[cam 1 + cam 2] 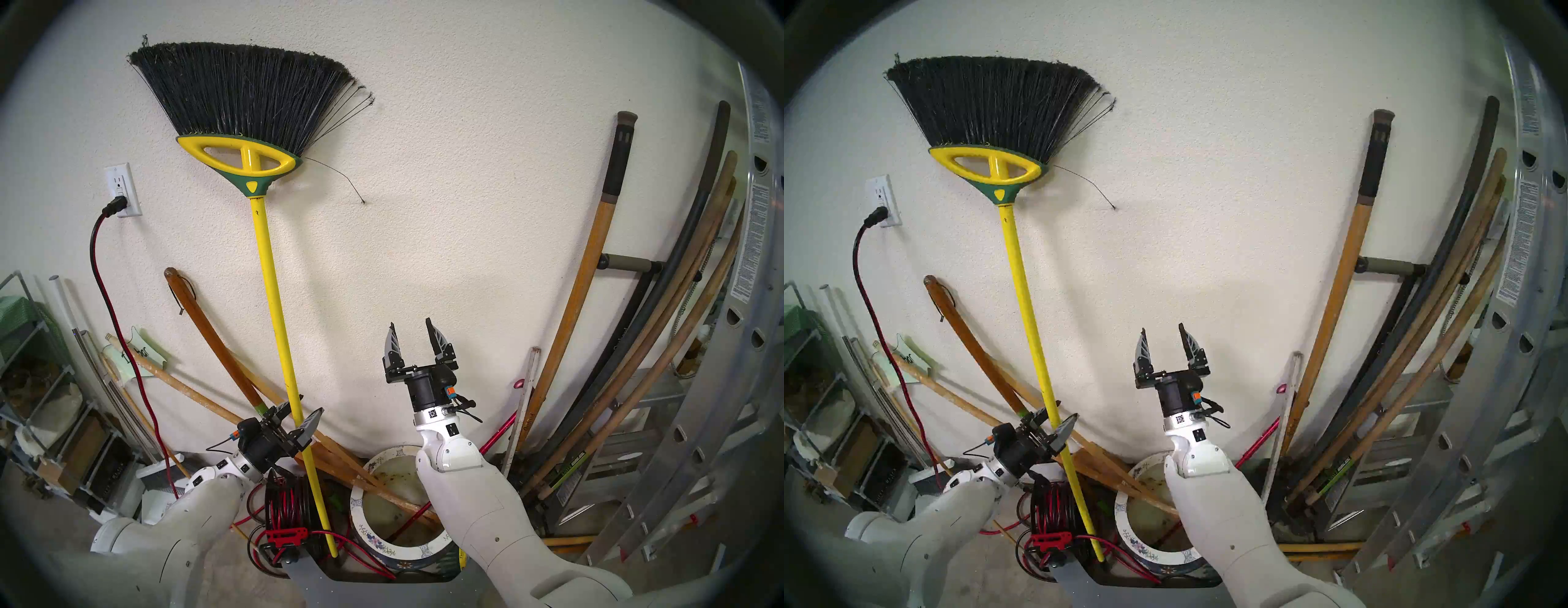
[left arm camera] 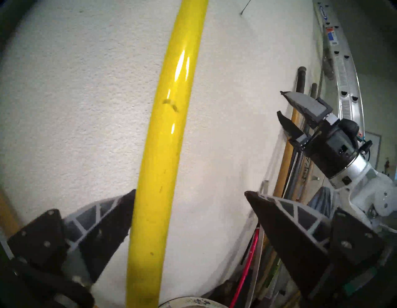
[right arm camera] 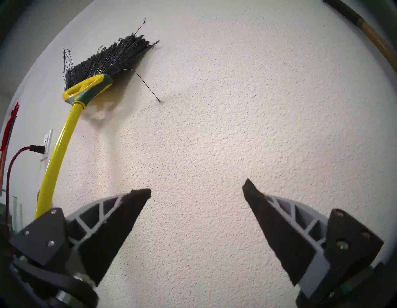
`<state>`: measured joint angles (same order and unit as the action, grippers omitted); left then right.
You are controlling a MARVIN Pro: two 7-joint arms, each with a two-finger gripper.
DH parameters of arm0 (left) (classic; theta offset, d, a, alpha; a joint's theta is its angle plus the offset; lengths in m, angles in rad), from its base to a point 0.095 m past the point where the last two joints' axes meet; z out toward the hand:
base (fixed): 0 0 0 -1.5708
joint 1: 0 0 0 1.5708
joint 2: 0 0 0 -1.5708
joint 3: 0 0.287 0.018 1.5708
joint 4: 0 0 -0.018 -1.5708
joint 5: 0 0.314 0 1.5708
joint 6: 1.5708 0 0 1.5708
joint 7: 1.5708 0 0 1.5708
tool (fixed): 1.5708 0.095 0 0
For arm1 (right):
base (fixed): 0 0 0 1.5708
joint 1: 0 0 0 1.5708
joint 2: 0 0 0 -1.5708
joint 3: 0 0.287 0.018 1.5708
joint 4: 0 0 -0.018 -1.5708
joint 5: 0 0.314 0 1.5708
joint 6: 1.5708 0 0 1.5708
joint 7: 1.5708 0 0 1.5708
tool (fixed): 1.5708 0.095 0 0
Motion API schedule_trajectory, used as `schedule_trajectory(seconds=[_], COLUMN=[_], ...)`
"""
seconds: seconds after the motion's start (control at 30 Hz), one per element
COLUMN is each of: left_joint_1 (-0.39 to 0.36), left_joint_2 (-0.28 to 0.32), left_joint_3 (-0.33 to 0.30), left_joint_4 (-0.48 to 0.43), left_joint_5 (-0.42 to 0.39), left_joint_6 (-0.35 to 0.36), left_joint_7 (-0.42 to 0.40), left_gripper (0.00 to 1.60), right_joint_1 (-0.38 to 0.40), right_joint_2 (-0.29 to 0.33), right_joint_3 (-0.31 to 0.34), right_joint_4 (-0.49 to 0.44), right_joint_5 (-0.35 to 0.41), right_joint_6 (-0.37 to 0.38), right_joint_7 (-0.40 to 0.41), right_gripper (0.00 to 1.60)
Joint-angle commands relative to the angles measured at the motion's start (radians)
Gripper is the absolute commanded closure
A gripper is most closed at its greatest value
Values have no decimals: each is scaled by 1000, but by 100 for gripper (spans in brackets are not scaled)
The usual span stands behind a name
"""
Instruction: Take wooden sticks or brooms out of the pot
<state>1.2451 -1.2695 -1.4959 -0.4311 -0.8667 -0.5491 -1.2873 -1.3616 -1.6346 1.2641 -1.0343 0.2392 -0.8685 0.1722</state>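
A: Head view first: where's the broom (image 1: 271, 271)?
B: Standing bristles-up against the wall, pole foot down by the cord reel (image 1: 292, 505), just outside the pot (image 1: 382, 547) as far as I can tell. Left gripper (image 1: 299, 420) sits around the pole, jaws wide apart, not clamped. Right gripper (image 1: 418, 344) is up in the air, also spread, holding nothing.
A: 2nd head view?
B: Same pic basically. Brown handles (image 1: 1144, 494) lie across the pot rim.
A: Left wrist?
B: Pole runs between the fingers (image 2: 111, 217), touching or nearly touching the one on the view's left; gap to the other.
A: Right wrist?
B: Bare wall between its jaws; broom head off to the left.
A: So which step?
B: Prob. letting go of the broom or about to grab it, can't say which. Next: the handles in the pot need a grip.
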Motion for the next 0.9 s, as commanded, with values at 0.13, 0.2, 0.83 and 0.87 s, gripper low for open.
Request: schedule_trajectory(seconds=[0.13, 0.2, 0.83, 0.87], left_joint_1=[59, 68, 160, 160], left_joint_2=[14, 15, 64, 64], left_joint_3=[-45, -44, -88, -88], left_joint_4=[-100, -120, -342, -342], left_joint_5=[-117, -129, -316, -316], left_joint_6=[-33, -42, -45, -45], left_joint_7=[-120, -92, -71, -71], left_gripper=[0, 0, 0, 0], right_joint_1=[3, 3, 33, 33], right_joint_2=[-4, -4, -10, -10], right_joint_3=[0, 0, -6, -6], right_joint_4=[7, 9, 66, 66], right_joint_5=[8, 9, 24, 24], right_joint_6=[-12, -13, -20, -20], right_joint_7=[0, 0, 4, 4], right_gripper=[0, 0, 0, 0])
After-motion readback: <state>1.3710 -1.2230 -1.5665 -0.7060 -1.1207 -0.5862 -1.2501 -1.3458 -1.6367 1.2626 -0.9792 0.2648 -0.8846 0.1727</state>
